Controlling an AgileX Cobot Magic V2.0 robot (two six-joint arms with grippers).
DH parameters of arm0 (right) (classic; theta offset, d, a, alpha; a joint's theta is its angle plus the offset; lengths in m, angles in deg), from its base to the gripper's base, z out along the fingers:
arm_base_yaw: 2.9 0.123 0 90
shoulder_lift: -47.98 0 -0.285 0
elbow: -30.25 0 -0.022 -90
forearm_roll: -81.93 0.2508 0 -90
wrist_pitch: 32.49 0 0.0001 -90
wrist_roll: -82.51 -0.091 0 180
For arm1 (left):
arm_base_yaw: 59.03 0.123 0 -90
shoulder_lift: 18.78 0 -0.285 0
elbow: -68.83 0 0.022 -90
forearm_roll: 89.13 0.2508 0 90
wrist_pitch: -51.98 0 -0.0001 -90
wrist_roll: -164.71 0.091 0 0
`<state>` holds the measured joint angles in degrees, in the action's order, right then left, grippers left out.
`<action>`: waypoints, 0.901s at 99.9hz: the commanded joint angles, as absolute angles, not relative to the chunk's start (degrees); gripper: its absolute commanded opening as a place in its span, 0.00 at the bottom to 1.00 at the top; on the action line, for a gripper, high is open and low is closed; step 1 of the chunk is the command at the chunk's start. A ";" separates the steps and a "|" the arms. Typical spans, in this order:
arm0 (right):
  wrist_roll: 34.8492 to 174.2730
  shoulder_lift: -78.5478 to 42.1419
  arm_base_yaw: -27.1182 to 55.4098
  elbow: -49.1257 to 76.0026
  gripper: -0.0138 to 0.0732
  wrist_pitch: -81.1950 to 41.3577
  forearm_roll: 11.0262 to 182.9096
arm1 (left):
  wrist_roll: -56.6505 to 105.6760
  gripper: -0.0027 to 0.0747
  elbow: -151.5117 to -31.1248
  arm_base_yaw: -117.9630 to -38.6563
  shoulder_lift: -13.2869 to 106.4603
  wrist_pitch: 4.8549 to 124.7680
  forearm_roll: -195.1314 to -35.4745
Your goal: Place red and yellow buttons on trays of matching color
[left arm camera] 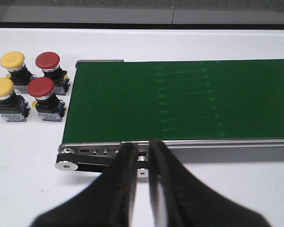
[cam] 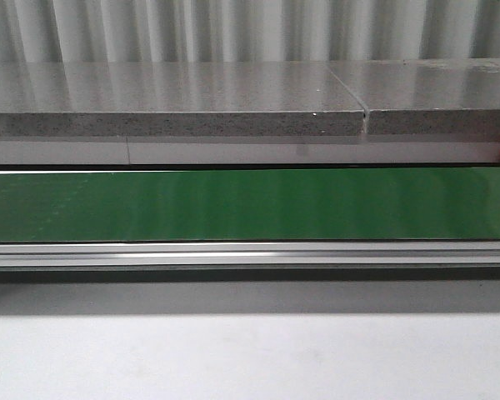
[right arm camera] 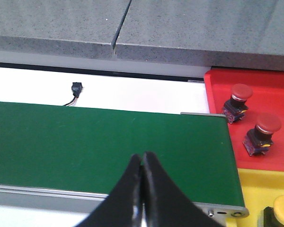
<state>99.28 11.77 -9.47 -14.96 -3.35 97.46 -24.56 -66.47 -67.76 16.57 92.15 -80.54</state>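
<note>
Green belt material fills the middle of the front view: the conveyor belt [cam: 250, 204] runs from 9 o'clock to 3 o'clock across the white surface [cam: 250, 358], with a grey stone ledge [cam: 175, 108] behind it.

At one end of the belt, seen from the right wrist, the red tray [right arm camera: 274, 90] sits at about 2 o'clock of the belt's end, and the yellow tray [right arm camera: 255, 189] adjoins it at about 4 o'clock. Two red buttons [right arm camera: 236, 101] [right arm camera: 262, 135] stand upright on the red tray; one yellow button [right arm camera: 281, 213] shows partly at the frame edge on the yellow tray.

At the other end, in the left wrist view, four buttons stand close together on the surface just beside the belt: two yellow [left arm camera: 13, 66] [left arm camera: 4, 97] and two red [left arm camera: 49, 68] [left arm camera: 43, 97].

The left claw [left arm camera: 142, 156] hovers over the belt's near frame, its jaws a narrow slit apart, holding nothing. The right claw [right arm camera: 141, 163] hangs over the belt, jaws pressed together, empty.
</note>
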 commanded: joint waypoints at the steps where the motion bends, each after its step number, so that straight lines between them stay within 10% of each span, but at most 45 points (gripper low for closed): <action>1: 99.62 11.75 -9.41 -13.53 0.08 -7.00 97.64 | -24.73 0.41 -68.12 -68.43 16.76 88.84 -80.20; 19: 99.62 11.75 -9.41 -13.53 0.08 -7.00 97.64 | -24.73 0.97 -68.12 -68.43 16.76 89.85 -80.20; 90: 99.62 11.75 -9.41 -13.53 0.08 -7.00 97.64 | -46.06 0.85 -79.54 -58.52 43.90 87.01 -63.55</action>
<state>99.39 11.77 -9.47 -14.96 -3.13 97.46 -45.07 -74.63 -60.47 38.68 92.22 -64.04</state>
